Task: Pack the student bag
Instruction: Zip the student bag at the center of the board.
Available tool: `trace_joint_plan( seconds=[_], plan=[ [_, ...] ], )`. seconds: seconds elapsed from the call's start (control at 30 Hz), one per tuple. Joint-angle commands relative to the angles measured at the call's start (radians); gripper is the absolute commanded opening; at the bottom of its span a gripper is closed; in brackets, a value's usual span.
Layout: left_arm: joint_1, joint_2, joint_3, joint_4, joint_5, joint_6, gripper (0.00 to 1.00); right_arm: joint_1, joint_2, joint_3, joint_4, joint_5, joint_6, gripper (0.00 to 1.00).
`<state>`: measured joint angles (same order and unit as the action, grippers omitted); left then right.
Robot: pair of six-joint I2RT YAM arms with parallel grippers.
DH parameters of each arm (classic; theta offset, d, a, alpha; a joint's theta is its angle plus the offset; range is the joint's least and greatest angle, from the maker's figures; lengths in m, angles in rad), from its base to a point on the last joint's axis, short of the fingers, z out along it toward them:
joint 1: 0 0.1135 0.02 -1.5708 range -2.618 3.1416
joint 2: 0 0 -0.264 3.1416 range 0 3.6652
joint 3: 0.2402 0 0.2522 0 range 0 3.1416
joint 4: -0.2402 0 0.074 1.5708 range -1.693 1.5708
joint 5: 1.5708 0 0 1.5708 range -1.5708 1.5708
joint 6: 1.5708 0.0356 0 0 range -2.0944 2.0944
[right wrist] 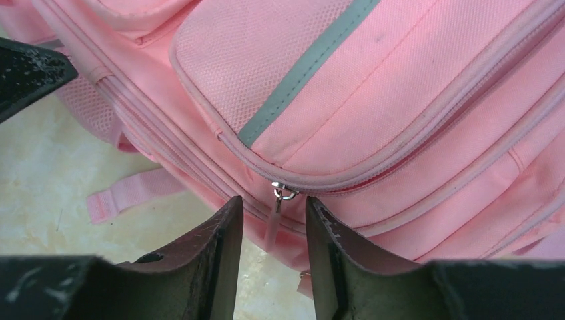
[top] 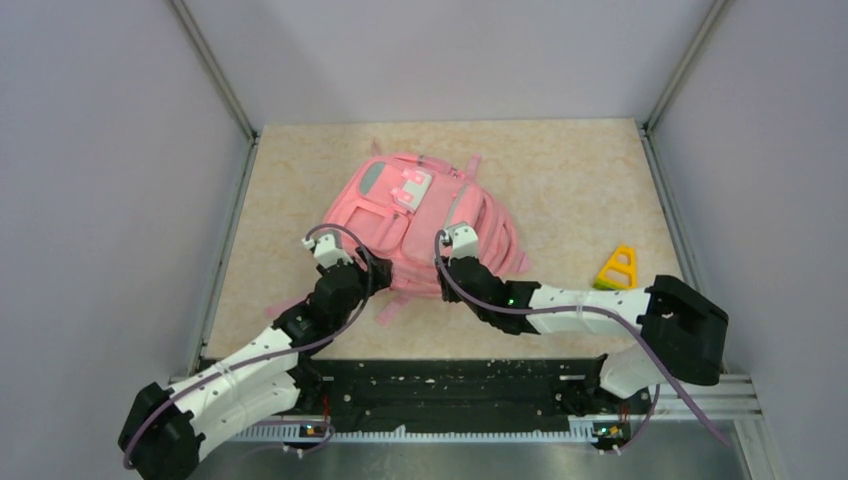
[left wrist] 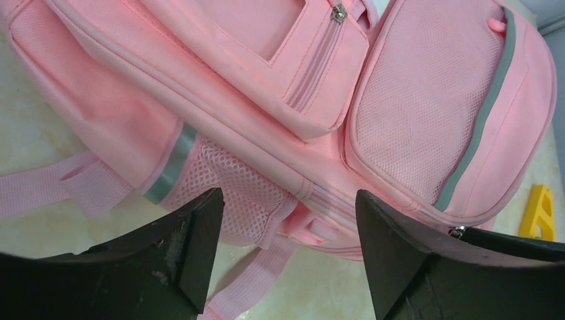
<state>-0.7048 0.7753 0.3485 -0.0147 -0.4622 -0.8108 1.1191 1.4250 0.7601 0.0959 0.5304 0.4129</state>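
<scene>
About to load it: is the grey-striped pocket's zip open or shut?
Looks shut: no gap shows along that pocket of the bag, and the zip pull hangs at its corner.

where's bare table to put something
Bare: the far strip between the student bag and the back wall, the left side by the rail, and the far right corner beyond the yellow triangle. Crowded: the bag's near edge, where the left tool and right tool are.
</scene>
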Motion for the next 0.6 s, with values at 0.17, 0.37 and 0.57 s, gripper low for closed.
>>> trace_joint_plan(
  seconds=[0.17,0.37,0.57],
  plan=[
    [0.055,0.108,-0.028,0.223,0.042,-0.088,0.76,0.007,0.015,0.022,0.027,0.063,0.016,0.23],
    [0.092,0.176,-0.042,0.285,0.087,-0.106,0.75,0.007,0.01,0.014,0.028,0.065,0.014,0.04],
    [0.112,0.268,-0.046,0.351,0.108,-0.131,0.71,0.007,-0.001,0.004,0.039,0.059,0.007,0.0]
  ],
)
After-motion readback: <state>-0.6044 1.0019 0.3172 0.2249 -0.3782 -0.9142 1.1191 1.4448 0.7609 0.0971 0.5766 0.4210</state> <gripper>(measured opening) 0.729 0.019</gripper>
